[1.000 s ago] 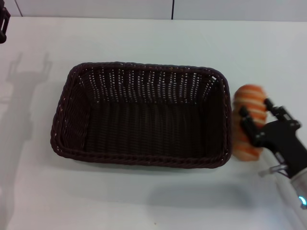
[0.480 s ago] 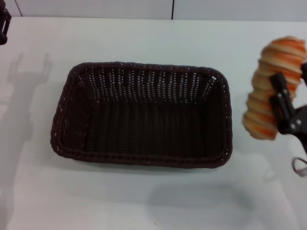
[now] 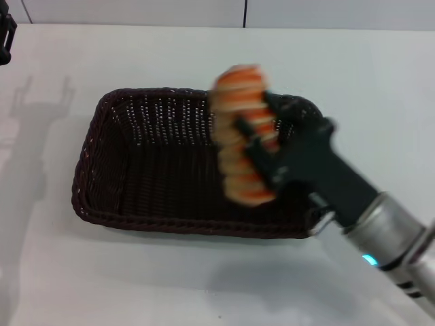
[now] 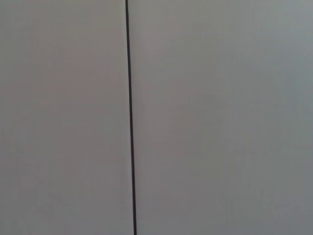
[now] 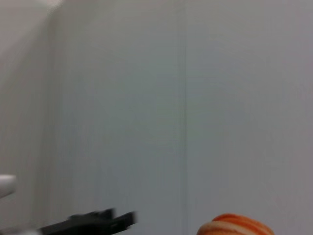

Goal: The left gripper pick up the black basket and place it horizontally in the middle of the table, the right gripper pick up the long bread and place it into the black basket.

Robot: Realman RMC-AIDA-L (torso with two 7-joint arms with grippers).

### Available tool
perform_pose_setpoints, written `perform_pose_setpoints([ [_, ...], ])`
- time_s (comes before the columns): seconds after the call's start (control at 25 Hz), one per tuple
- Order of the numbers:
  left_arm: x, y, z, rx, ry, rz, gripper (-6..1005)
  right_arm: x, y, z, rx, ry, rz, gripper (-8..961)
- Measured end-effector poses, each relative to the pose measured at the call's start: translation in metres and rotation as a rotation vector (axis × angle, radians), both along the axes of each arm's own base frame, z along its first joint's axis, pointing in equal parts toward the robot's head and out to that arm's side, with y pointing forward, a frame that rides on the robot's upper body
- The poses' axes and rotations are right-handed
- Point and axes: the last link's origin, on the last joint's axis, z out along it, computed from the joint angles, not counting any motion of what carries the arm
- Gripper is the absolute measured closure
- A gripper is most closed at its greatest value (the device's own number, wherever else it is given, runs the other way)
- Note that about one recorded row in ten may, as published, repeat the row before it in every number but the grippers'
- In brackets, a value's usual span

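Long bread [image 3: 242, 136] clamped in right pincer [image 3: 262, 139], above black basket [image 3: 136, 170].

A plain pale grey wall [image 3: 136, 12] runs along the far side, split by a thin dark vertical seam [image 3: 245, 13]. Soft shadows fall on the left.

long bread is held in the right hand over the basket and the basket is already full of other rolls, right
Not quite. The head view shows the right hand holding the long bread above the black basket, but the basket is empty: only its bare woven floor shows, with no other rolls in it.
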Motion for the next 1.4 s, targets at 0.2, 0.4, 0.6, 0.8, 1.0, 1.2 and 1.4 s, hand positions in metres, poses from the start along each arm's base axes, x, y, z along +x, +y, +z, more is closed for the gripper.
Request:
perform_pose_setpoints([
  [0.2,0.000,0.000,0.000,-0.001,0.000,-0.001,273,-0.009,-0.001,-0.012,-0.052,-0.017,-0.004,470],
  [0.4,0.001,0.001,0.000,-0.001,0.000,-0.003,273,-0.007,0.003,-0.011,-0.045,-0.019,-0.028,384],
  [0.6,0.001,0.000,-0.001,-0.007,0.003,-0.005,273,-0.002,0.007,-0.007,-0.016,-0.007,-0.073,260],
  [0.8,-0.001,-0.002,-0.001,-0.008,0.004,0.000,272,0.013,0.009,0.013,0.097,0.067,-0.173,176],
  [1.0,-0.005,-0.006,-0.001,-0.006,0.004,0.013,272,0.043,0.001,0.044,0.268,0.150,-0.306,134],
  [1.2,-0.010,-0.011,-0.001,-0.006,0.004,0.026,272,0.081,-0.016,0.080,0.467,0.212,-0.472,134],
  [1.4,-0.018,-0.021,-0.001,-0.001,-0.003,0.051,271,0.115,-0.034,0.104,0.623,0.265,-0.652,133],
])
